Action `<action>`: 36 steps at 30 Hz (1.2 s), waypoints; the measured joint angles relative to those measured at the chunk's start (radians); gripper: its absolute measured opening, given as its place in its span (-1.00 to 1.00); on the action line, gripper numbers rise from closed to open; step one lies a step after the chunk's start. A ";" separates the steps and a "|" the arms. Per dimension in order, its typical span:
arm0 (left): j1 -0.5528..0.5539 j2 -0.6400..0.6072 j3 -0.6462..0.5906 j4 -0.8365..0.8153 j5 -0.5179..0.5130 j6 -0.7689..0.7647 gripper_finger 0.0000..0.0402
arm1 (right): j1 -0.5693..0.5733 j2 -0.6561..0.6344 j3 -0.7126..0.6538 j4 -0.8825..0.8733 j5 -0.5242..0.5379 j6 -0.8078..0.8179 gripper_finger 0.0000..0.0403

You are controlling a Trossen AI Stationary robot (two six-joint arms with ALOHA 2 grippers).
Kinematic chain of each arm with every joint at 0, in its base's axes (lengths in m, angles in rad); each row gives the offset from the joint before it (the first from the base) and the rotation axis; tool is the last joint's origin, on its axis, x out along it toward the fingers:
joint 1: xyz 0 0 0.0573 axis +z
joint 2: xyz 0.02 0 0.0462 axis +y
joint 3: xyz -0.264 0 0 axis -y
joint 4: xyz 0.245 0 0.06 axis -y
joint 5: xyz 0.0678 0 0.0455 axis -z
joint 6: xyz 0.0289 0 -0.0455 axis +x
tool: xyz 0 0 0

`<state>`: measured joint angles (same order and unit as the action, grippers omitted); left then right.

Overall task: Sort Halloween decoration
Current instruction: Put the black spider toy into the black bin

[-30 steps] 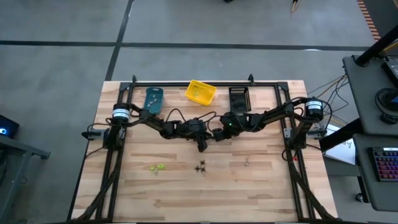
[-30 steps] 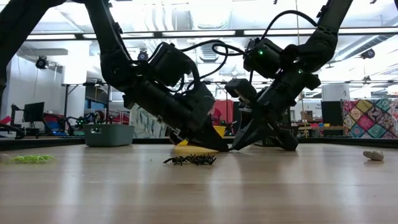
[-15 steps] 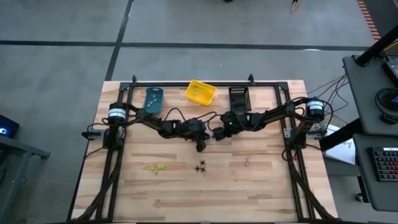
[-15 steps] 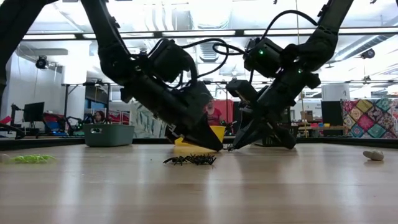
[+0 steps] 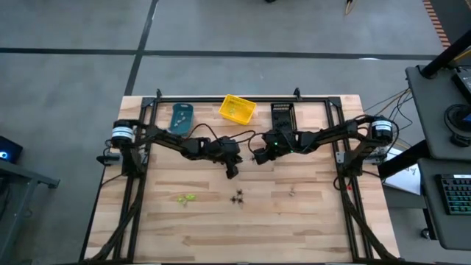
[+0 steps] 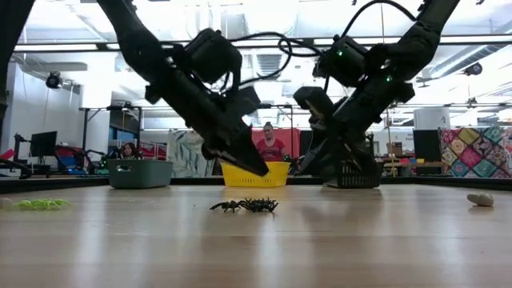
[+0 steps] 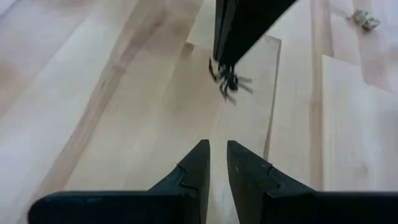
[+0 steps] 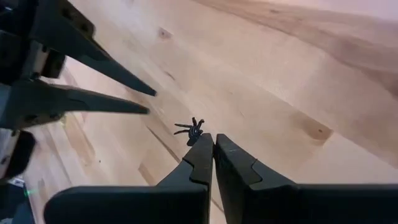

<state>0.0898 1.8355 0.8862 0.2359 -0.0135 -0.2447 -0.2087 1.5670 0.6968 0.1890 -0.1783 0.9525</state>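
Observation:
A clump of black spider trinkets (image 5: pixel 238 197) (image 6: pixel 245 206) lies on the wooden table near its middle. A single black spider shows at my right gripper's tips in the left wrist view (image 7: pixel 227 82) and the right wrist view (image 8: pixel 191 130). A yellow-green trinket (image 5: pixel 185 197) (image 6: pixel 40 204) lies to the clump's left and a pale one (image 5: pixel 292 193) (image 6: pixel 480 200) to its right. My left gripper (image 5: pixel 233 174) (image 6: pixel 262 170) (image 7: pixel 217 149) hangs above the table just behind the clump, open by a narrow gap. My right gripper (image 5: pixel 256 157) (image 6: pixel 302 170) (image 8: pixel 213 140) is shut, beside it and also off the table.
Three bins stand along the far edge: teal (image 5: pixel 181 118) (image 6: pixel 140 173), yellow (image 5: pixel 237 109) (image 6: pixel 254 174) and black (image 5: pixel 282 114) (image 6: pixel 356 174). The arms' frame (image 5: pixel 140 191) runs down both sides of the table. Bare wood lies toward the near edge. People sit in the room behind.
Both grippers have lifted off the table, where their tips stood close together behind the black clump. My left gripper has also drawn slightly toward the table's left. The trinkets on the table have stayed where they were.

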 joint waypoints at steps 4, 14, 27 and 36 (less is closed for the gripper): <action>0.006 -0.083 0.000 -0.090 -0.005 0.008 -0.81 | -0.011 -0.065 0.000 -0.062 0.044 -0.030 -0.96; 0.057 -0.311 0.000 -0.244 -0.041 0.027 -0.81 | -0.171 -0.217 0.035 -0.157 0.153 -0.139 -0.96; 0.074 -0.519 0.001 -0.316 -0.137 -0.024 -0.81 | -0.428 -0.118 0.410 -0.888 0.511 -0.457 -0.96; 0.074 -0.549 0.001 -0.418 -0.135 -0.164 -0.81 | -0.451 0.006 0.491 -0.895 0.421 -0.498 -0.90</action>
<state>0.1635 1.2865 0.8871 -0.1825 -0.1483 -0.4083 -0.6601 1.5731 1.1881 -0.7055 0.2423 0.4545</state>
